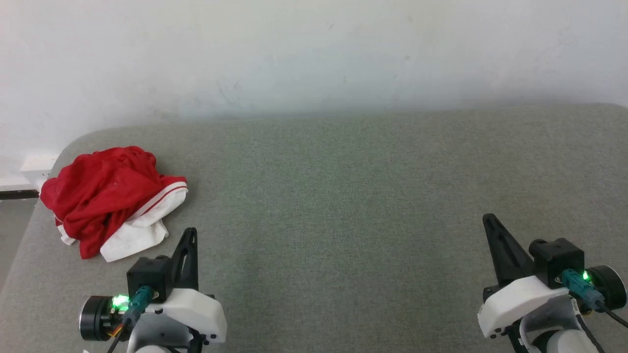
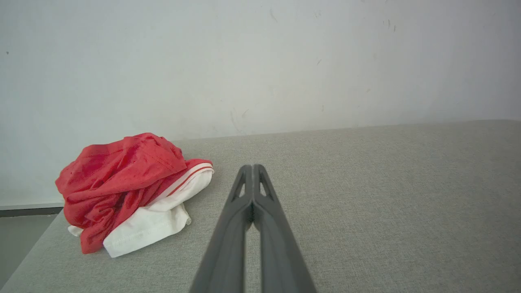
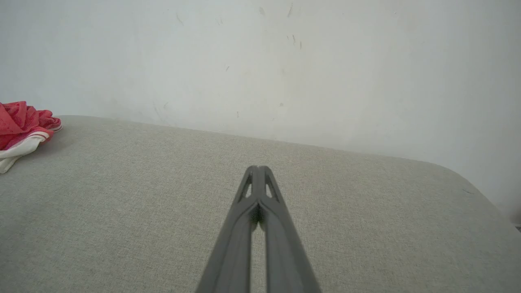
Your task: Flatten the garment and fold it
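The garment (image 1: 110,198) lies crumpled in a heap at the far left of the grey cloth surface (image 1: 343,196): red mesh on top, a white sleeve with red-striped trim below. It also appears in the left wrist view as the same garment (image 2: 126,191), and its edge as garment (image 3: 20,130) at the left of the right wrist view. My left gripper (image 1: 190,234) hovers just right of and nearer than the heap, fingers pressed together, holding nothing. My right gripper (image 1: 488,219) is far off at the lower right, also shut and empty.
A pale wall (image 1: 314,59) stands right behind the surface. The surface's rounded left corner (image 1: 64,152) drops off just beyond the garment, with floor (image 1: 12,230) below. Its right corner (image 3: 468,179) rounds off near the wall.
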